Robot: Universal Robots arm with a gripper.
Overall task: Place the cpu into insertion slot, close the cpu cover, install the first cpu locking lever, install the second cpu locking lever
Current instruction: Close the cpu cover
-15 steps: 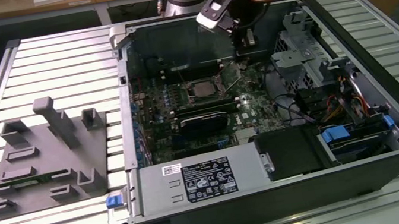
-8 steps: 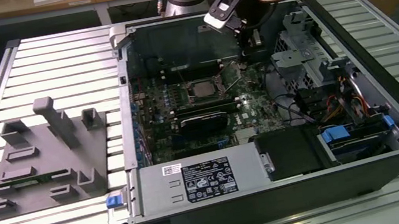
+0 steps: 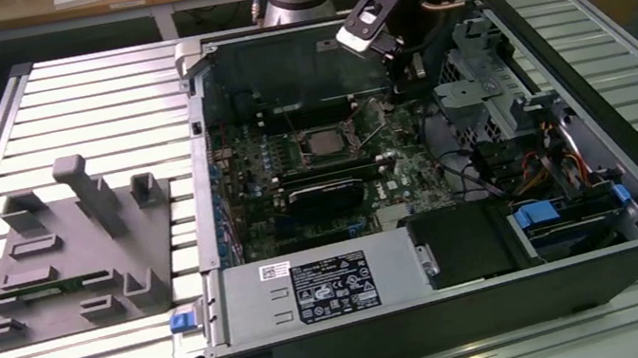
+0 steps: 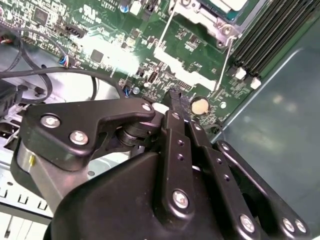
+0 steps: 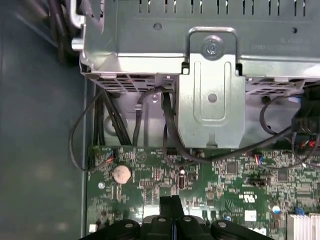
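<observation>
Claw (image 5: 170, 204) tips are pressed together, with nothing visible between them. It hangs low over a corner of the green motherboard (image 5: 235, 175) inside the open computer case (image 3: 218, 253). In the second wrist view the claw (image 4: 175, 97) is just beside a round coin battery (image 4: 199, 106). In the exterior view the claw (image 3: 409, 78) is at the far side of the case, next to the silvery drive cage (image 3: 477, 87).

The insertion slot (image 3: 298, 148) lies apart from the claw, toward the exterior view's left and nearer that camera, in the middle of the board. The cpu (image 4: 225, 3) sits in it as a pale flat square, face up. It is square, so it has no long axis, and its edges run in line with the board's edges and the black memory slots (image 4: 265, 40) alongside. The cpu cover (image 4: 200, 17) lies down flat around it.

One locking lever (image 4: 164, 31), a thin silvery rod, sticks out away from the cover. A second locking lever (image 4: 225, 62) also sticks out, at the corner toward the memory slots. Neither is latched.

The case rests on a slatted counter (image 3: 87, 91), with a grey fixture (image 3: 73, 247) beside it.
</observation>
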